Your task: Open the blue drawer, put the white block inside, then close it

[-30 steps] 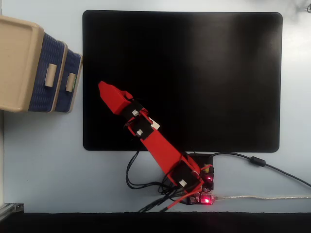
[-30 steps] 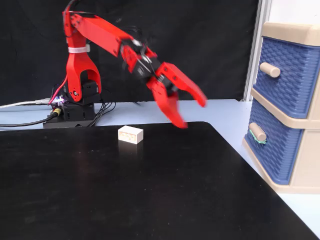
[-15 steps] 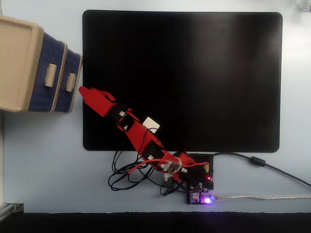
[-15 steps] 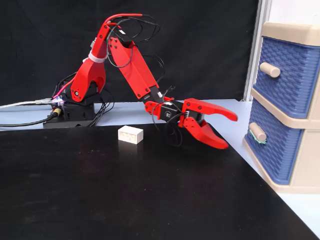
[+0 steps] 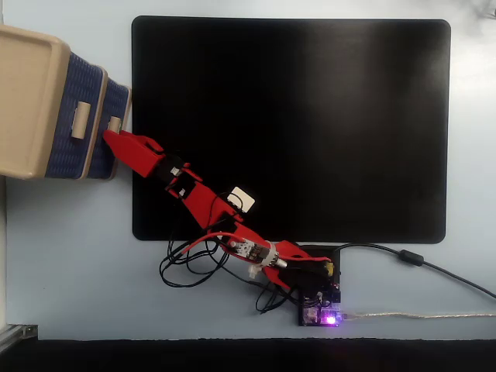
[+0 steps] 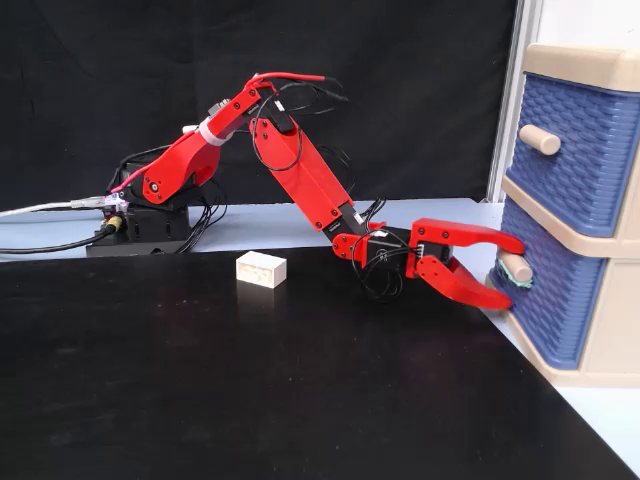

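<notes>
Nearest my low camera I see the black mat [image 6: 250,390] filling the front of the pale table [image 5: 70,256], and at the mat's right edge in that fixed view stands the beige cabinet [image 6: 610,330]. The blue drawer [image 6: 545,300] is the lower of its two ribbed fronts and sits flush and closed, with its small beige handle [image 6: 515,267] sticking out toward the arm. My gripper [image 6: 507,272] reaches right up to that handle with its red fingers [image 6: 470,237] spread, one above the handle and one below it, so the handle sits between the tips; I cannot tell whether either tip is touching it. From above, the fixed view shows the gripper [image 5: 111,136] at the mat's left edge, against the drawer front. Farther back, the white block [image 6: 261,269] lies flat on the mat near its far edge, well apart from the cabinet and partly under the arm from above [image 5: 242,199]. Behind it, the arm's base [image 6: 150,215] sits on the table just off the mat.
</notes>
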You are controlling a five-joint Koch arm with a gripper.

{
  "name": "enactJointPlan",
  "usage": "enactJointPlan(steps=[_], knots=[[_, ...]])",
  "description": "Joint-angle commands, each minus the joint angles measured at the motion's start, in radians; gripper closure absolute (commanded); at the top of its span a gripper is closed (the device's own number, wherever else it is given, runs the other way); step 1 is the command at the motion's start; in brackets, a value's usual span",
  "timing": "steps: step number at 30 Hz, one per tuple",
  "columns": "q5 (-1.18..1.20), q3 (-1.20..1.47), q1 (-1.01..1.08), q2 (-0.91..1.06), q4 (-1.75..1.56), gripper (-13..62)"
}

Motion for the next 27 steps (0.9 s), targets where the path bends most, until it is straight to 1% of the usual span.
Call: enactJointPlan(steps=[1, 3, 5, 8, 9, 12, 16, 20, 23, 27], knots=[[0.017, -0.035, 0.011, 0.034, 0.02, 32.1], [0.017, -0.037, 0.009, 0.035, 0.06, 37.0], [0.017, -0.038, 0.009, 0.035, 0.077, 43.8], [0.023, -0.04, 0.011, 0.037, 0.089, 56.0], [0.026, -0.041, 0.012, 0.037, 0.097, 57.7], [0.029, -0.029, 0.02, 0.04, 0.11, 57.6], [0.032, 0.092, 0.025, 0.094, 0.104, 57.7], [0.043, 0.359, 0.029, 0.232, 0.074, 57.7], [0.048, 0.592, 0.052, 0.337, -0.025, 57.7], [0.048, 0.824, 0.064, 0.394, -0.189, 57.7]])
